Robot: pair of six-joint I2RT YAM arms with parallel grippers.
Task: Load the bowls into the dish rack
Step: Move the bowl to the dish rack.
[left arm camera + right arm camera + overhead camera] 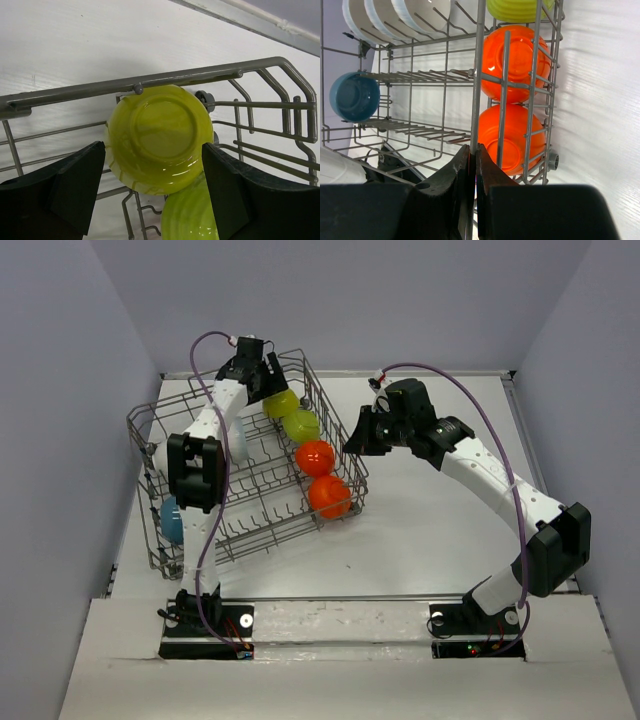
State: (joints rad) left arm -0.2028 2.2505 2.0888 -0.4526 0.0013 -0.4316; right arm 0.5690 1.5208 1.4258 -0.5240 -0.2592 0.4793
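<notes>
Wire dish rack (480, 50) pinched by right end effector (473, 149); left end effector (154, 156) wide around glossy bowl (161, 127).

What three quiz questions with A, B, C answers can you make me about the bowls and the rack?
1. How many orange bowls are there?
A) one
B) two
C) four

2. Where is the blue bowl?
A) right next to the orange bowls
B) at the left side of the dish rack
C) stacked inside an orange bowl

3. What are the right fingers doing?
A) standing wide open
B) pinched shut on a rack wire
C) holding an orange bowl

Answers:
1 B: two orange bowls sit in a row on the rack's right side.
2 B: the blue bowl is on the far side of the rack from the orange ones.
3 B: the right wrist view shows the fingers pressed together with a wire running down between them.
</notes>
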